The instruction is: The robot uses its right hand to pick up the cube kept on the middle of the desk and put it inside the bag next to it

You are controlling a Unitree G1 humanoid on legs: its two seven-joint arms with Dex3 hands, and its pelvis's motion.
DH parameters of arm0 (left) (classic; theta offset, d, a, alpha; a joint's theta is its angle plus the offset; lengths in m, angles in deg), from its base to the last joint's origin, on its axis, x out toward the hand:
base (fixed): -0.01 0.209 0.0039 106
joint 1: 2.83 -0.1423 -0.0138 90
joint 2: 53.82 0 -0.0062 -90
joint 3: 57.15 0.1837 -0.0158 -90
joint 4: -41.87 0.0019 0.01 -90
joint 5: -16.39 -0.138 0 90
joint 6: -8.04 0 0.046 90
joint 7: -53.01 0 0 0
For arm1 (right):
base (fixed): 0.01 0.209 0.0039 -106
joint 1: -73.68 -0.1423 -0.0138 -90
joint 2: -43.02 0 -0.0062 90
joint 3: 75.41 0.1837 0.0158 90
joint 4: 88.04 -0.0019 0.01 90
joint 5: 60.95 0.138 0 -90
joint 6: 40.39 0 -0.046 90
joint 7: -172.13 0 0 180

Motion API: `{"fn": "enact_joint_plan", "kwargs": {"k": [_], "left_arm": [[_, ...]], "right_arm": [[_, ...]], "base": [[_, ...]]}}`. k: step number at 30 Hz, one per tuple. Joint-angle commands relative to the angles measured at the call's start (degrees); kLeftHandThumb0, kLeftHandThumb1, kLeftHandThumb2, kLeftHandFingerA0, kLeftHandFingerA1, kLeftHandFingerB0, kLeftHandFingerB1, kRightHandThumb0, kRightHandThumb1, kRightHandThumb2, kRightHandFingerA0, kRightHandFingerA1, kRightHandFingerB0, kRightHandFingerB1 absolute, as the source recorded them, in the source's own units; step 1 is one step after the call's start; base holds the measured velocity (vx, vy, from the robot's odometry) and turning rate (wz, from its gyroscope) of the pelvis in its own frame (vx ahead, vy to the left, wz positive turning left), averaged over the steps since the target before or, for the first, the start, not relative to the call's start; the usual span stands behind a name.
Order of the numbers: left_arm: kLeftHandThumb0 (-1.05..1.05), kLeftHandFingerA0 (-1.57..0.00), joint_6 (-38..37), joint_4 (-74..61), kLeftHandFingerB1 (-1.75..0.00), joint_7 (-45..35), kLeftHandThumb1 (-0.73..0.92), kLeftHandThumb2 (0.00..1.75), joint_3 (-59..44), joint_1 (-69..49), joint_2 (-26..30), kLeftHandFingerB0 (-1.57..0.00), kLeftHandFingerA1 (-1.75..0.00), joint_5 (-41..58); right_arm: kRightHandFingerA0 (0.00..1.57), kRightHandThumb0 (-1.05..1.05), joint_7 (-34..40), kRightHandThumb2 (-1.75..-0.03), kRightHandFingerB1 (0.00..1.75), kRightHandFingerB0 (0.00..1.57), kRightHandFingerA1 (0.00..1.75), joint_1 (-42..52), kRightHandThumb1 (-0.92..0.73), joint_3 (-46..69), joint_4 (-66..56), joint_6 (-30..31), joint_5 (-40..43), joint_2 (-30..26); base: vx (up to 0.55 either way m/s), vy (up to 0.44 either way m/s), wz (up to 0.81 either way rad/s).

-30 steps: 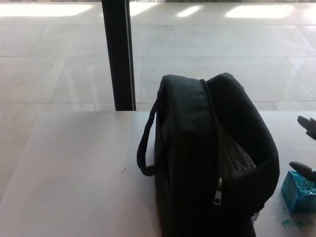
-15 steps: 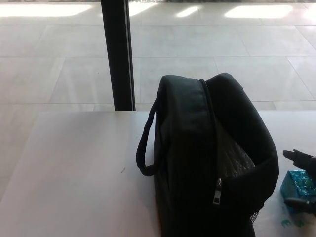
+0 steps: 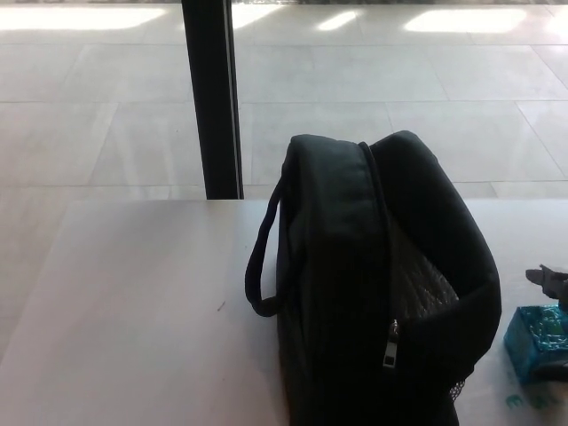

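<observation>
A small teal cube (image 3: 536, 342) rests on the pale desk (image 3: 133, 311) at the right edge of the head view, just right of the bag. The black bag (image 3: 382, 284) stands in the middle of the desk, its top zip open and the grey lining showing. Only the tips of my right hand (image 3: 552, 319) show at the right border. One finger (image 3: 543, 276) hangs above the cube's far side and another dark tip lies at its near lower edge. The hand straddles the cube with its fingers apart. My left hand does not show.
A black vertical post (image 3: 213, 98) rises behind the desk's far edge. Beyond it lies a light tiled floor (image 3: 399, 80). The bag's carry handle (image 3: 259, 257) loops out on its left side. Bare desk spreads to the left of the bag.
My right hand came down from higher at the right edge to sit around the cube, then drew slightly to the right. The cube and the bag stayed put.
</observation>
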Motion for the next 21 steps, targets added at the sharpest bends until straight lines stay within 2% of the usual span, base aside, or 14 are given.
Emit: {"fn": "enact_joint_plan", "kwargs": {"k": [1,3,4,8,9,10,11,12,13,14,15,17,20,21], "left_arm": [[-0.65,-0.36,0.1,-1.6,-0.52,-0.6,0.59,0.96,0.0,-0.8,1.2,-0.25,-0.63,-0.5],[-0.65,-0.37,-0.2,-1.4,-0.52,-0.4,0.59,0.96,0.1,-0.8,1.2,-0.27,-0.64,-0.6],[-0.63,-0.37,-0.7,-1.1,-0.52,-0.4,0.59,0.96,0.3,-0.7,1.2,-0.25,-0.63,-1.0],[-0.63,-0.37,-1.0,-1.1,-0.52,-0.5,0.6,0.96,0.4,-0.6,1.2,-0.27,-0.63,-1.1],[-0.61,-0.32,-1.1,-1.8,-0.43,-1.2,0.74,0.62,0.5,-0.8,1.1,-0.35,-0.55,-0.8],[-0.61,-0.32,-0.6,-1.8,-0.43,-1.1,0.73,0.62,0.3,-0.6,1.1,-0.35,-0.55,-0.6],[-0.67,-0.34,-0.6,-1.6,-0.52,-0.9,0.6,0.96,0.3,-0.5,1.0,-0.27,-0.61,-0.7],[-0.67,-0.33,-0.8,-1.7,-0.52,-0.9,0.61,0.96,0.5,-0.6,1.1,-0.27,-0.61,-0.9],[-0.61,-0.32,-0.7,-2.1,-0.43,-0.9,0.74,0.63,0.4,-0.8,1.1,-0.34,-0.54,-0.8],[-0.67,-0.34,-0.4,-2.6,-0.52,-0.8,0.61,0.96,0.3,-1.0,1.1,-0.26,-0.61,-0.8],[-0.66,-0.34,-0.2,-2.8,-0.52,-0.8,0.61,0.96,0.2,-1.0,1.0,-0.26,-0.62,-0.7],[-0.66,-0.34,0.1,-3.5,-0.51,-0.7,0.61,0.96,0.5,-1.3,1.3,-0.26,-0.61,-1.0],[-0.65,-0.35,-0.4,-2.4,-0.51,-0.7,0.61,0.96,0.5,-0.9,1.2,-0.26,-0.62,-1.1],[-0.66,-0.36,-1.2,-2.1,-0.52,-0.6,0.61,0.97,0.6,-0.9,1.2,-0.27,-0.62,-1.4]], "right_arm": [[0.0,-0.71,6.9,-0.81,0.42,0.15,0.16,-0.4,-0.41,-1.7,1.7,-4.9,-7.4,1.3],[0.0,-0.69,7.9,-0.8,0.43,0.16,0.17,-0.3,-0.4,-2.4,2.5,-5.6,-8.5,1.9],[0.0,-0.68,8.2,-0.57,0.31,0.25,0.18,-0.4,-0.51,-2.5,3.2,-6.0,-8.6,2.4],[0.0,-0.71,8.2,-0.8,0.43,0.17,0.16,-0.5,-0.41,-2.7,4.7,-6.7,-9.3,3.6],[0.0,-0.71,7.7,-0.57,0.31,0.22,0.14,-0.6,-0.51,-3.1,5.0,-7.0,-9.8,3.8],[0.0,-0.7,6.8,-0.59,0.32,0.21,0.06,-0.7,-0.5,-3.3,5.0,-6.6,-10.1,3.9],[0.0,-0.71,6.0,-0.59,0.32,0.18,0.04,-0.8,-0.5,-3.5,5.1,-6.2,-10.5,4.0],[0.0,-0.77,4.6,-0.8,0.39,0.13,0.06,-0.8,-0.43,-4.1,4.9,-5.2,-11.3,3.9],[0.0,-0.76,3.9,-0.78,0.39,0.13,0.08,-0.7,-0.42,-4.1,4.9,-4.9,-11.5,3.7],[0.0,-0.76,2.5,-0.78,0.38,0.13,0.07,-0.8,-0.43,-4.1,4.9,-4.2,-11.7,3.3],[0.0,-0.7,1.5,-0.56,0.31,0.17,0.0,-0.9,-0.5,-4.1,5.2,-3.8,-11.8,3.0],[0.0,-0.7,-1.1,-0.68,0.35,0.14,0.0,-2.0,-0.41,-4.5,7.8,-2.3,-12.7,2.3],[0.0,-0.65,-1.7,-0.56,0.31,0.17,0.06,-2.0,-0.5,-4.2,8.4,-2.3,-13.1,2.0],[0.07,-0.32,-3.7,-0.95,0.49,0.0,0.57,-2.3,-0.43,-4.8,8.8,-1.2,-13.9,1.5]], "base": [[0.0,0.0,0.0],[0.0,0.0,0.0],[0.0,0.0,0.0],[0.0,0.0,0.0],[0.0,0.0,0.0],[0.0,0.0,0.0],[0.0,0.0,0.0],[0.0,0.0,0.0],[0.0,0.0,0.0],[0.0,0.0,0.0],[0.0,0.0,0.0],[0.0,0.0,0.0],[0.0,0.0,0.0],[0.0,0.0,0.0]]}}
